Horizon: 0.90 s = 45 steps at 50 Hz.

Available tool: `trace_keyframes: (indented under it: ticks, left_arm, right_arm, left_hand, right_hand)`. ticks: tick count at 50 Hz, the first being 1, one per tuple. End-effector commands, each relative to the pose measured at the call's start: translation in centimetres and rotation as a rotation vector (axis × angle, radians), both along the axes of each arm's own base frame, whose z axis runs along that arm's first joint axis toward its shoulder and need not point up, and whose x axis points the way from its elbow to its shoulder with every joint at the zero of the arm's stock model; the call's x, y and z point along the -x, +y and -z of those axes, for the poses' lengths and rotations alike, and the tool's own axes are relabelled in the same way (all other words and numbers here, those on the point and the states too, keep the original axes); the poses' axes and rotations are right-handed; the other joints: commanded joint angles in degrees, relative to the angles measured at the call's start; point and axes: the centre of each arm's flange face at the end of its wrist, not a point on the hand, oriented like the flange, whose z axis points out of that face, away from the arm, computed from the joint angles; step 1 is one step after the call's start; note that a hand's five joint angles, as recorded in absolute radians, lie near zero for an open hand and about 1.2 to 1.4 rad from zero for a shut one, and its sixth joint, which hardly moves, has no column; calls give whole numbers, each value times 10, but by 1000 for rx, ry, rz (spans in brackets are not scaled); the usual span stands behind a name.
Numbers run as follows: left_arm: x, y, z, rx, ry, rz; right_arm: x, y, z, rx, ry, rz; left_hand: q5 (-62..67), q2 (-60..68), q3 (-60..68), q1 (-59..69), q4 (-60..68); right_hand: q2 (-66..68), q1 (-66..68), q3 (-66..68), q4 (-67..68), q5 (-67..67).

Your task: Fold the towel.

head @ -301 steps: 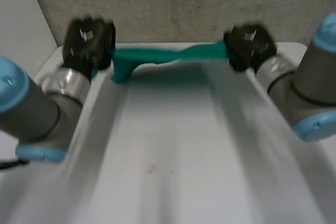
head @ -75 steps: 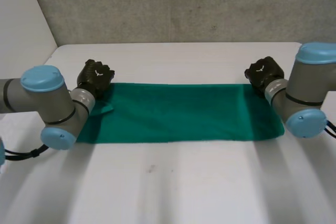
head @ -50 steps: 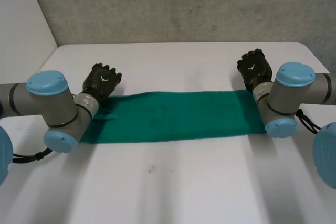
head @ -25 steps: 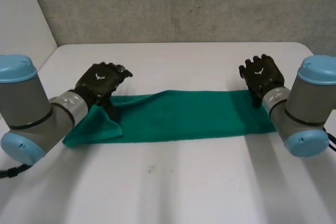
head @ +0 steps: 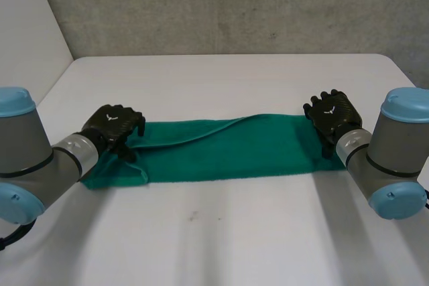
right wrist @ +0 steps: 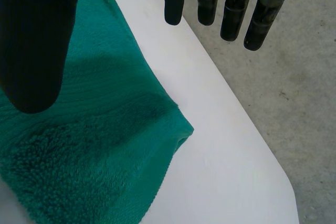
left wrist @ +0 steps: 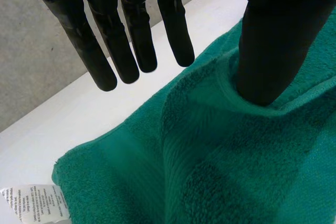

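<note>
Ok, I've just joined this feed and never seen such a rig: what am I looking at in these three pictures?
It is a two-armed robot with black fingered hands at a white table. The wide picture comes from a camera between and behind the arms; the other two come from wrist cameras looking along each palm. A green towel lies on the table as a long strip, a white label at one corner. The left hand is at its left end, fingers straight, thumb tip on the cloth. The right hand is over its right end, fingers straight too. Neither holds anything.
</note>
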Motion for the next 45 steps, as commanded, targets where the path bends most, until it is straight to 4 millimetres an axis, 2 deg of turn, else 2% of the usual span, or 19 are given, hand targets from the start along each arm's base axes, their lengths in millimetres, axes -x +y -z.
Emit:
trace_keyframes:
  ticks: [1,2,3,7,9,10,13,15,16,17,23,28,29,31,32,36,39,45]
  left_arm:
    - [-4,-7,3,9,-28,-81]
    - [-4,-7,3,9,-28,-81]
    - [-5,-10,4,13,-36,-99]
    - [-1,-22,2,47,-46,-120]
    - [1,-34,-1,82,-52,-115]
    - [5,-49,-5,133,-74,-104]
    - [7,-69,-3,205,-148,-85]
    - [8,-74,-1,225,-170,-80]
    - [8,-78,1,239,-196,-75]
    - [5,-91,7,287,-276,-61]
    - [-4,-109,24,357,-404,-33]
    - [0,-112,27,410,-380,-4]
    - [3,-109,27,419,-367,22]
    - [3,-107,28,418,-360,39]
    - [4,-105,28,416,-356,51]
    - [3,-101,13,430,-343,61]
    - [5,-94,3,434,-311,81]
    - [10,-70,-32,372,-106,131]
  right_arm:
    - [1,0,0,-1,1,5]
    - [1,1,0,-2,2,5]
    - [1,1,0,-3,2,5]
    - [2,3,2,-11,4,5]
    - [1,4,3,-13,5,3]
    - [2,4,3,-16,6,3]
    - [2,6,2,-16,5,0]
    - [1,6,1,-15,4,-3]
    - [1,7,1,-13,4,-3]
    - [1,7,1,-15,4,-3]
    - [1,7,1,-15,4,-3]
    - [1,8,2,-17,6,-3]
    - [2,8,1,-18,5,-3]
    - [2,8,2,-18,7,-3]
    - [2,8,2,-18,7,-3]
    - [2,8,2,-17,6,-2]
    - [2,8,1,-16,6,-2]
    - [2,8,-1,-11,4,-3]
  left_hand:
    - [486,488,490,477,488]
    - [487,489,490,477,489]
    - [570,572,573,560,572]
    - [571,572,574,561,573]
    - [571,572,574,561,573]
    - [571,572,574,561,573]
    - [571,572,574,561,573]
    - [571,572,574,561,573]
    - [571,572,574,561,573]
    - [571,572,574,561,573]
    - [571,572,574,561,573]
    - [571,572,574,561,573]
    - [433,434,436,423,435]
    - [304,306,307,294,306]
    - [159,160,162,149,161]
    - [-43,-41,-39,-52,-40]
    - [-67,-65,-63,-76,-65]
    - [-70,-68,-67,-80,-68]
  right_hand:
    - [-28,-17,-22,-34,-37]
    - [-28,-17,-22,-34,-37]
    - [-28,-17,-22,-34,-37]
    - [-28,-17,-22,-34,-37]
    - [-28,-17,-22,-34,-37]
    - [-28,-17,-22,-34,-37]
    - [-28,-17,-22,-34,-37]
    - [-28,-17,-22,-34,-37]
    - [-28,-17,-22,-34,-37]
    - [-28,-17,-22,-34,-37]
    - [-28,-17,-22,-34,-37]
    - [-28,-17,-22,-34,-37]
    - [-28,-17,-22,-34,-37]
    - [-28,-17,-22,-34,-37]
    - [-28,-17,-22,-34,-37]
    - [-28,-17,-22,-34,-37]
    - [-28,-17,-22,-34,-37]
    - [-28,-17,-22,-34,-37]
